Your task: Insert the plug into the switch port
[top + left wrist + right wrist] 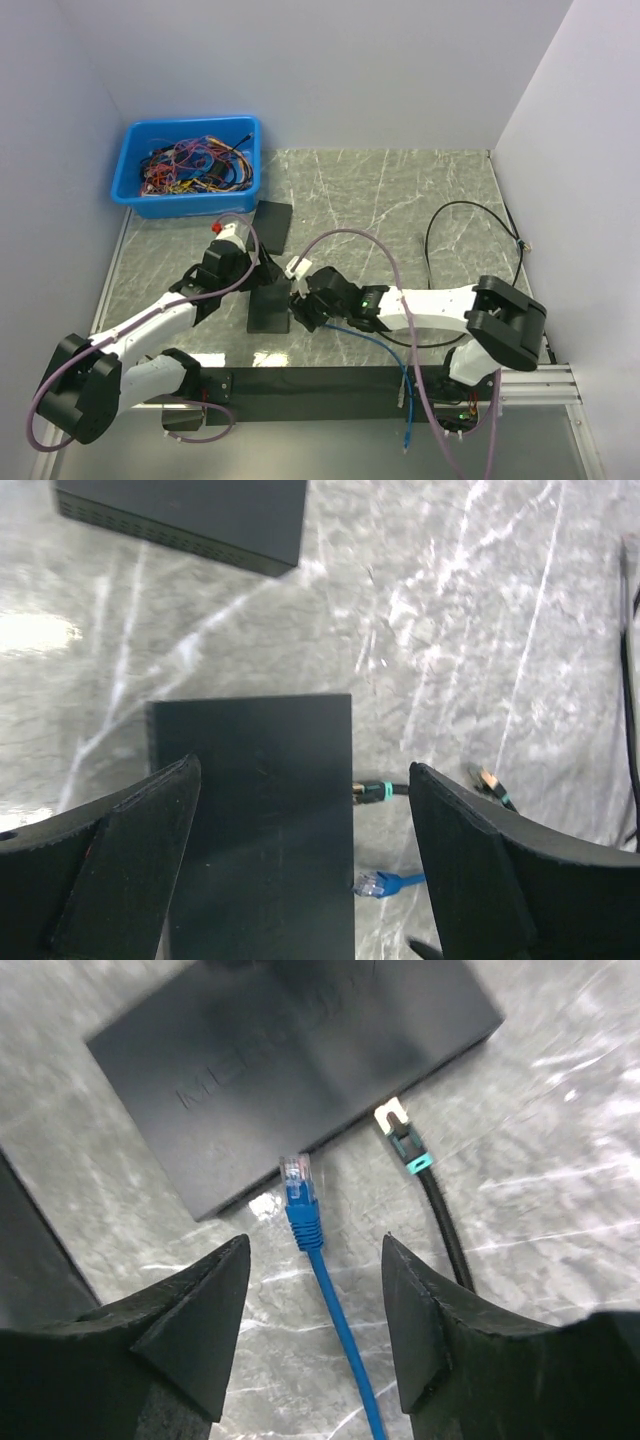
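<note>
The switch [250,820] is a flat black box lying on the marble table. My left gripper [300,865] hangs open over it, one finger above its top and the other out past its port side. The blue plug [298,1195] lies loose on the table with its clear tip right at the switch's [290,1070] side face. Its blue cable runs back between the fingers of my open right gripper [315,1300], which touch nothing. A black plug with a teal band [402,1140] meets the same side face further along. Whether either plug sits in a port cannot be told.
A second black box [272,222] lies behind the switch [270,300]. A blue bin [190,165] full of tangled wires stands at the back left. A black cable [470,225] loops across the right side, and a loose gold connector [490,783] lies near my left gripper's right finger.
</note>
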